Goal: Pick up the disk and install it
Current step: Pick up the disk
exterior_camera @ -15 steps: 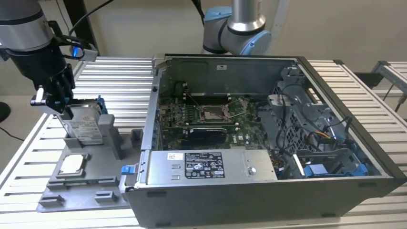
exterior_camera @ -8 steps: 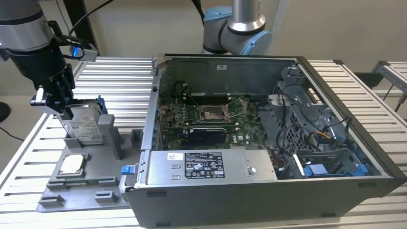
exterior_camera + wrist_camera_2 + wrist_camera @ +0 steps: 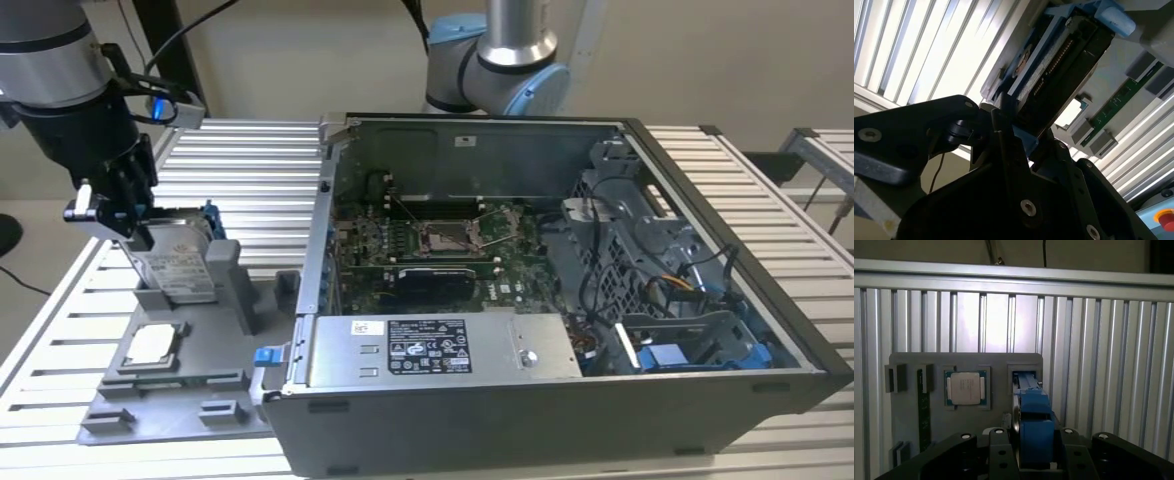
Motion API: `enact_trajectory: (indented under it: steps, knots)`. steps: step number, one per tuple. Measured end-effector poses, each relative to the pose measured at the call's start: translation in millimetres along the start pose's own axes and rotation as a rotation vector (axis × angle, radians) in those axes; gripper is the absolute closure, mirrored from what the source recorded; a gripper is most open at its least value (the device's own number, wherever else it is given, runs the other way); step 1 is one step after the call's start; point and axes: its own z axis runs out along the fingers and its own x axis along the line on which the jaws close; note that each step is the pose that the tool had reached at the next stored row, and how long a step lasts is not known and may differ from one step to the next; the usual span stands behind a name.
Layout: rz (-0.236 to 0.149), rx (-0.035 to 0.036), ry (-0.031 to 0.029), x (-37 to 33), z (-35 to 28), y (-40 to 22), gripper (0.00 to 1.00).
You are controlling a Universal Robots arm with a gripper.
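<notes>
Shows the disk (image 3: 180, 262) upright on edge in a slot at the grey fixture plate's (image 3: 160, 402) far corner, on the exterior view's left. Has the gripper (image 3: 131, 222) clamped on its blue-framed upper edge. Puts the processor chip (image 3: 150, 347) just beside the slot, the open computer case (image 3: 561, 400) along the plate's opposite edge; open air above.
</notes>
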Motion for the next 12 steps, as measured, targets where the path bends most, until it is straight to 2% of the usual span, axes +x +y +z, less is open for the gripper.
enact_trajectory:
  steps: [6, 12]
  knots:
    - [0.0, -0.0007, 0.0, -0.1, -4.5, 0.1, 1.0]
    - [0.0, -0.0006, 0.0, -0.5, -14.1, 0.2, 1.0]
